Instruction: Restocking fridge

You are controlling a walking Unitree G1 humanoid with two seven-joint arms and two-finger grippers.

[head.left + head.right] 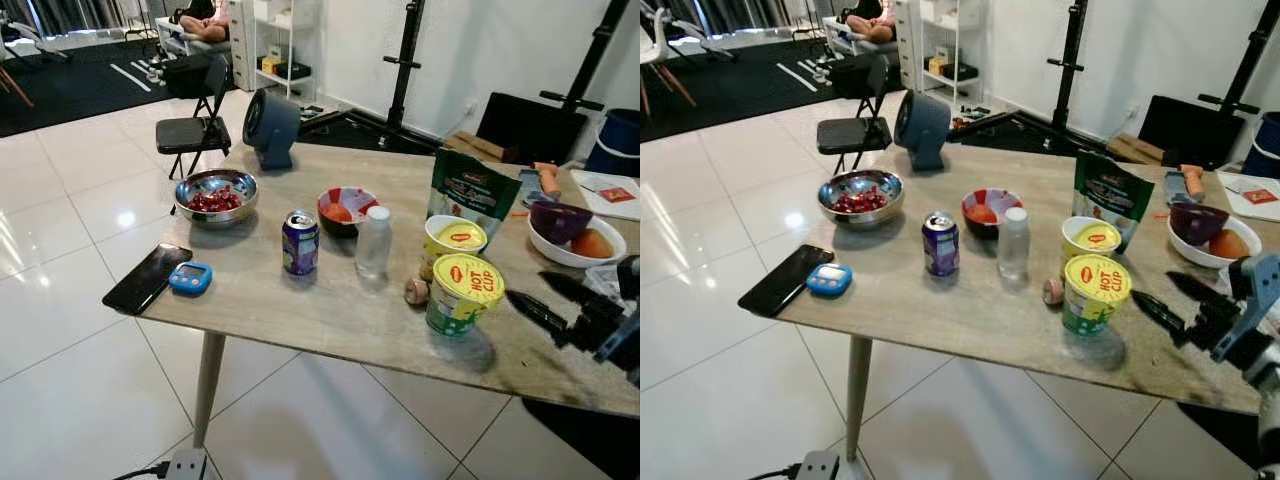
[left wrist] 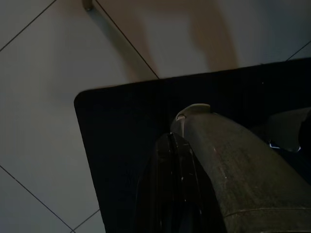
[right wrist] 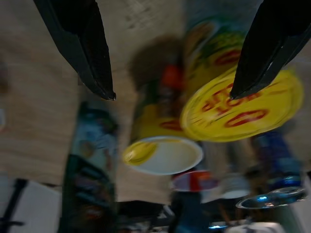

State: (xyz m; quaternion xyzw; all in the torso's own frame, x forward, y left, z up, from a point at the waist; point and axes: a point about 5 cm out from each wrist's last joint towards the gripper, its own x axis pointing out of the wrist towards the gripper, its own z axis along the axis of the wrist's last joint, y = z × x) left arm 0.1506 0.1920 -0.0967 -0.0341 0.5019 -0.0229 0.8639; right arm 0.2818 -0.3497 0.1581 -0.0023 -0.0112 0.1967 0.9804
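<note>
Lying at the worktop's (image 1: 330,310) left corner is a black phone (image 1: 146,277), with a small blue timer (image 1: 190,277) just beside it. Behind them, near the far edge, a steel bowl (image 1: 215,194) holds red pieces, and a grey round fan (image 1: 270,128) stands at the far left corner. Toward the middle, a purple drinks can (image 1: 300,242) stands upright, and near it on its right a clear plastic bottle (image 1: 373,241) with a white cap. A red-and-white bowl (image 1: 345,208) with something orange in it sits just behind the two. Further right, a green snack pouch (image 1: 470,192) stands upright, and in front of it an open yellow cup (image 1: 454,240) sits just behind a Hot Cup noodle pot (image 1: 463,293) with a yellow lid. A small brownish bulb (image 1: 416,291) lies just beside the pot's left side. Near the right end, a white bowl (image 1: 575,240) holds a purple bowl (image 1: 558,219) and an orange fruit (image 1: 592,243).

The right gripper (image 1: 548,297) hovers low over the worktop's right end, near the noodle pot but apart from it, its two black fingers (image 3: 80,41) spread wide and pointing at the pot. The left gripper (image 2: 170,184) hangs idle in the shade over a dark mat (image 2: 116,145) on the tiled floor (image 2: 43,97); whether its fingers are parted cannot be told. A black folding chair (image 1: 196,130) stands on the floor beyond the worktop.
</note>
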